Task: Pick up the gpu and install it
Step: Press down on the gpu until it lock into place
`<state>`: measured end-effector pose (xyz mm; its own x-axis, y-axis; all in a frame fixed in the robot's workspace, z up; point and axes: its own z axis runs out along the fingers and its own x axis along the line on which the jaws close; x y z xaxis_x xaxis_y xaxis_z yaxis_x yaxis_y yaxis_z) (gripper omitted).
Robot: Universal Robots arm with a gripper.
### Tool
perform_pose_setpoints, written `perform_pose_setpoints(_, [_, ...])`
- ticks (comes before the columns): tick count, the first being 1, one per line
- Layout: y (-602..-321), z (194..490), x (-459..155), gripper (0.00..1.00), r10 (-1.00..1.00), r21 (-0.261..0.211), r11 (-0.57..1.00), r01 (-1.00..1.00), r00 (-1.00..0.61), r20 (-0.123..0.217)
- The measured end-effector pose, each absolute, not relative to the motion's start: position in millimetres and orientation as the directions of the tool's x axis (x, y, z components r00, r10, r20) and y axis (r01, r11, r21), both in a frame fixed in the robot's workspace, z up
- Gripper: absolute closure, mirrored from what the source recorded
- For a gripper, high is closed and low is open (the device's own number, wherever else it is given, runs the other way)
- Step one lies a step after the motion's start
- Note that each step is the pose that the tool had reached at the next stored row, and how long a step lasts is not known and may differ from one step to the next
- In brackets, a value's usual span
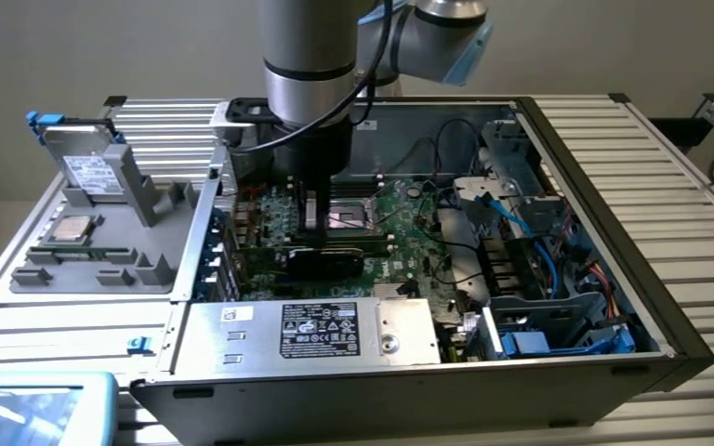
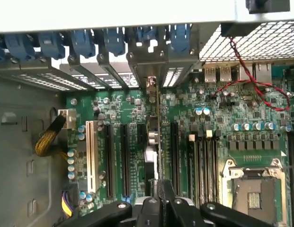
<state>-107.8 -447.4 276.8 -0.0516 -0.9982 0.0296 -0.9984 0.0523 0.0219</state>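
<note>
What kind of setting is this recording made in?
Likely a lab or test bench for computer assembly: an open computer case lies on a slatted metal table, a grey parts holder carries a hard drive, and the gripper holds the gpu edge-on over the motherboard.

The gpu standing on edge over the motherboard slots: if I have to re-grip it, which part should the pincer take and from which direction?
Take the gpu by its free upper edge, coming straight down from above, as the pincer grips it now. It stands edge-on between the black expansion slots, with its metal bracket end toward the chassis rear wall, so its thin top edge is probably the only part with room for fingers either side.
</note>
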Motion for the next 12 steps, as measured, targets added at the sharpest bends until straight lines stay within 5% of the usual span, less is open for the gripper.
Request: perform_pose_setpoints(12, [-447, 298, -114, 0.88, -0.998, 0.023, 0.052, -0.998, -0.051, 0.03])
